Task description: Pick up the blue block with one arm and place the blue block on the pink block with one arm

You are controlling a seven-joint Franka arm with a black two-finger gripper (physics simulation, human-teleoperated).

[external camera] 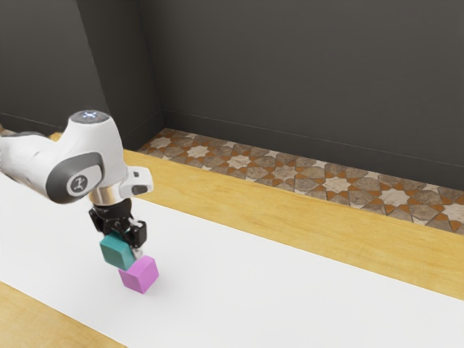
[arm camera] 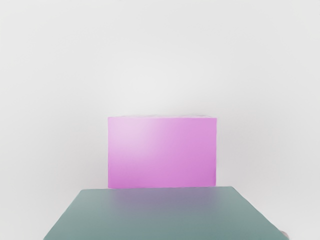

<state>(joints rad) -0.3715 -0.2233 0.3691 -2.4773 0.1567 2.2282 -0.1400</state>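
Black two-finger tool (external camera: 119, 238) is clamped on the blue block (external camera: 114, 252), carrying it low over the white worktop (external camera: 290, 290), just above the pink block (external camera: 139, 273) but offset toward the exterior view's left, apparently lining up to stack it.

Blue block (external camera: 116, 251), teal-tinted, lifted, close above pink block (external camera: 140, 274), off-centre; pink block flat.

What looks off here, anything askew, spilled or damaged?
Nothing stands out. The black pincer grips the teal-blue cube, offset toward the exterior view's left of the pink cube on the white tabletop; not yet stacked.
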